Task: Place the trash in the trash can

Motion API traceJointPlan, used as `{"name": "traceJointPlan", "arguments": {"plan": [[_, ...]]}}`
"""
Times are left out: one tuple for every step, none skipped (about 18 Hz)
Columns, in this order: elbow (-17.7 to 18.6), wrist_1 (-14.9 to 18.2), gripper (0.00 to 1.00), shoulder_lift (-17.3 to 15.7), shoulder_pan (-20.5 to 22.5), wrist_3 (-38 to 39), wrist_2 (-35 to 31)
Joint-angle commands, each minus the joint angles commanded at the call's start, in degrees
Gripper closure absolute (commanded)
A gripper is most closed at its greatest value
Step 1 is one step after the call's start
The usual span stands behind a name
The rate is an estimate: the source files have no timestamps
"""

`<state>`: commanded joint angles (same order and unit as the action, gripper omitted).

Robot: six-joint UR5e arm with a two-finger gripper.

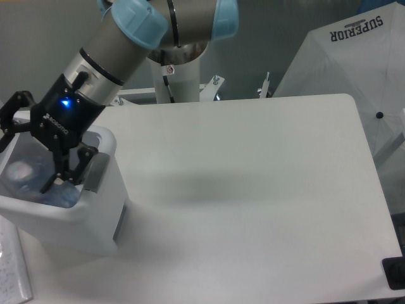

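White trash can [95, 215] under ROBOTIQ-marked fingers [56, 180], spread wide above the bottle [63, 195] inside.

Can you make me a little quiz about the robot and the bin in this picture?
1. True or false: the gripper is over the open trash can.
2. Where is the trash? A) middle of the table B) at the trash can's opening, by the jaws C) on the floor
3. Fill in: the trash can stands at the table's ____ edge as the camera sees it.

Key: 1 true. 2 B. 3 left.
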<state>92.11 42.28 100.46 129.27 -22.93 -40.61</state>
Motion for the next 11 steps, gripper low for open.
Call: {"name": "traceJointPlan", "arguments": {"plan": [[-0.43, 0.09, 0.00, 0.00, 1.32, -1.14, 0.00], [-0.61, 0.09, 0.00, 0.09, 2.64, -2.80, 0.00], [-0.61, 0.09, 0.00, 0.09, 4.22, -4.30, 0.00], [-0.61, 0.17, 0.00, 0.26, 5.89, -5.53, -0.09], [-0.53, 0.26, 0.00, 0.26, 7.64, -6.85, -0.09], [-0.53, 0.26, 0.00, 0.26, 9.23, -7.99, -0.09], [-0.53, 0.26, 0.00, 0.35, 10.98, -8.70, -0.09], [-0.53, 0.26, 0.00, 0.44, 12.74, -9.06, -0.09], [-0.44, 0.26, 0.00, 0.70, 14.58, -9.50, -0.09], [-0.18, 0.35, 0.00, 0.88, 16.26, -10.28, -0.09], [0.17, 0.35, 0.00, 1.23, 17.40, -11.42, -0.09]]}}
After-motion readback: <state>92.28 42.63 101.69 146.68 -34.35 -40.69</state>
